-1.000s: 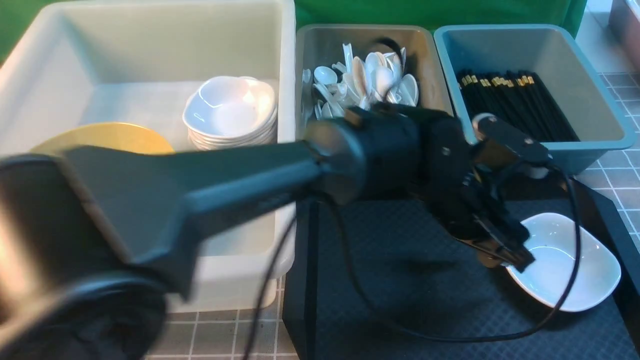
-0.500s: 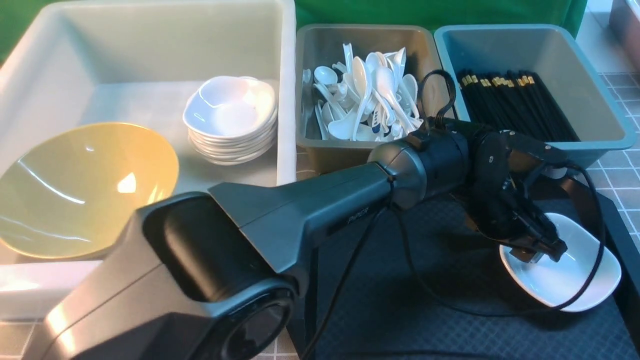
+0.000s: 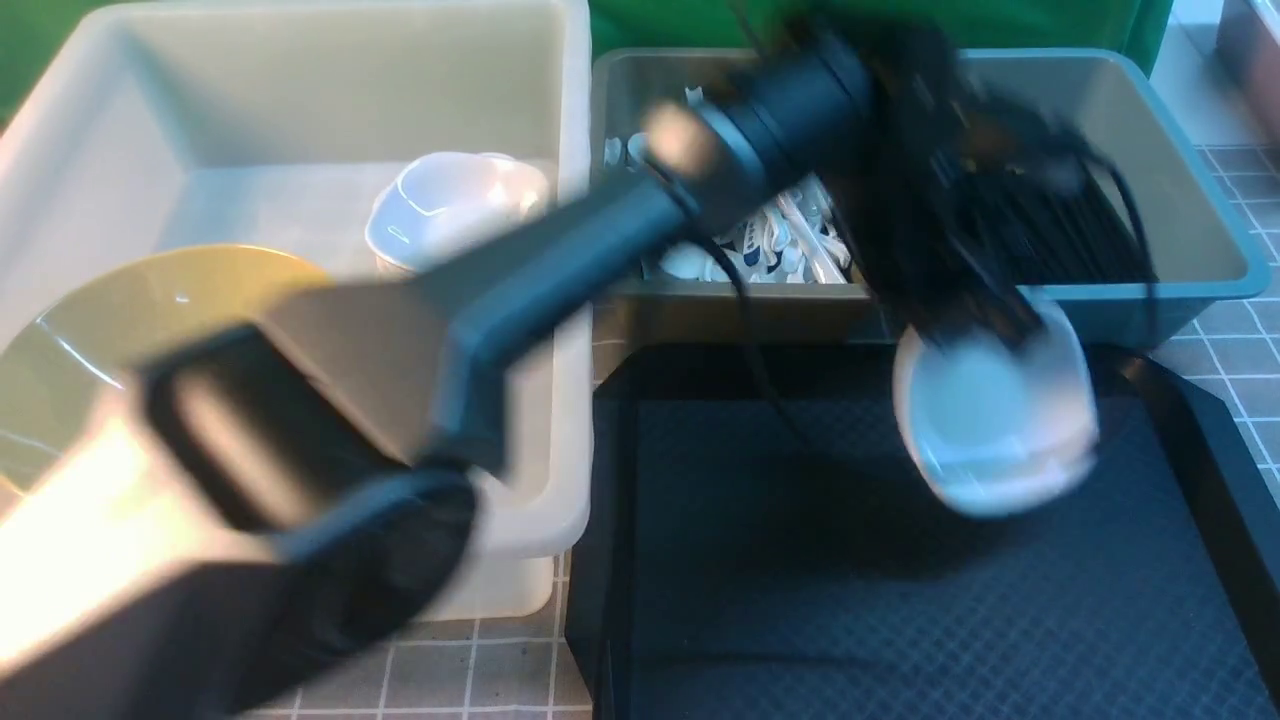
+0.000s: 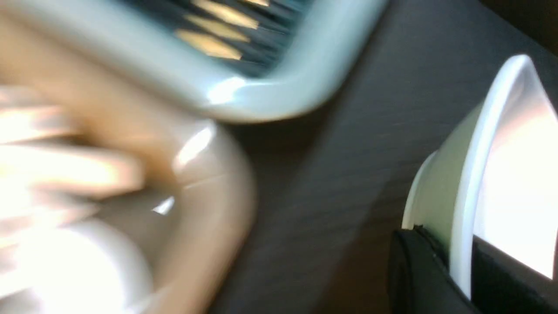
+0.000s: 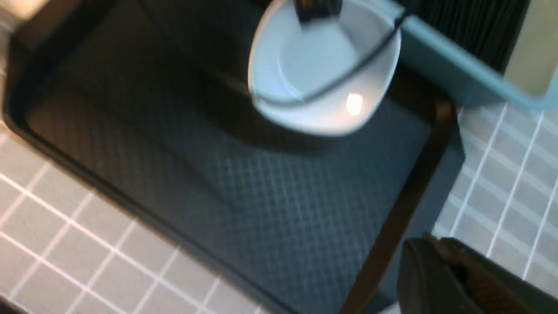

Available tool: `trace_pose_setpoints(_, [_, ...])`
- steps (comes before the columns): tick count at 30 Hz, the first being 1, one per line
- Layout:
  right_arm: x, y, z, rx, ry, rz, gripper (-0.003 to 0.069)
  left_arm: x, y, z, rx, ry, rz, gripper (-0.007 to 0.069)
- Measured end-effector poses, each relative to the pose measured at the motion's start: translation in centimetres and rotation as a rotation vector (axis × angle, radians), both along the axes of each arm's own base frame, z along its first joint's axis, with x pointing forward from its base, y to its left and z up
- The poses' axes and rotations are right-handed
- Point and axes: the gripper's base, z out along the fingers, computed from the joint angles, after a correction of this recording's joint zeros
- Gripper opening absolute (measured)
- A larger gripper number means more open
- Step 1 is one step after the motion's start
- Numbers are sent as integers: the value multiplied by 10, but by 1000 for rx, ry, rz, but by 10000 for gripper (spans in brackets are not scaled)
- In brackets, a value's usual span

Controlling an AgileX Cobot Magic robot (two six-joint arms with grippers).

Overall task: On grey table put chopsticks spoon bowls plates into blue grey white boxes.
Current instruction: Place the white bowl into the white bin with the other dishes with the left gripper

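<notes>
My left gripper point(image 3: 975, 325) is shut on the rim of a small white bowl point(image 3: 990, 420) and holds it tilted in the air above the black tray, near the front of the bins. The left wrist view shows the bowl point(image 4: 501, 174) pinched between the fingers point(image 4: 418, 270). The white bowl also shows in the right wrist view point(image 5: 322, 74). My right gripper point(image 5: 436, 248) is shut and empty over the tray's edge. The milky-white tub point(image 3: 570, 200) holds the yellow bowl point(image 3: 60, 360) and a stack of white bowls.
The grey-brown bin point(image 3: 740, 300) holds several white spoons point(image 3: 790, 240). The teal bin point(image 3: 1180, 180) holds black chopsticks point(image 3: 1090, 230). The black tray point(image 3: 850, 600) lies on the grey table point(image 3: 1240, 340) in front of the bins. The left arm crosses over the tub.
My left gripper closed on the white bowl's rim on the tray, then lifted it up and back toward the bins. The bowl now hangs tilted in the air.
</notes>
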Motion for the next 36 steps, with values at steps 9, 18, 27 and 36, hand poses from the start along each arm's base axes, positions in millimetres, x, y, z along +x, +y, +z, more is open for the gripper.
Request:
trace_pose_setpoints(9, [58, 76, 33, 26, 66, 282, 17, 2, 150, 151, -93, -248, 213, 5])
trace_pose_setpoints(18, [97, 176, 43, -85, -9, 532, 18, 23, 284, 157, -91, -220, 496, 5])
trace_pose_setpoints(27, [146, 211, 38, -196, -104, 531, 20, 79, 329, 55, -193, -44, 577, 5])
trace_pose_setpoints(36, [180, 195, 23, -204, -47, 452, 26, 125, 330, -39, -207, 40, 551, 36])
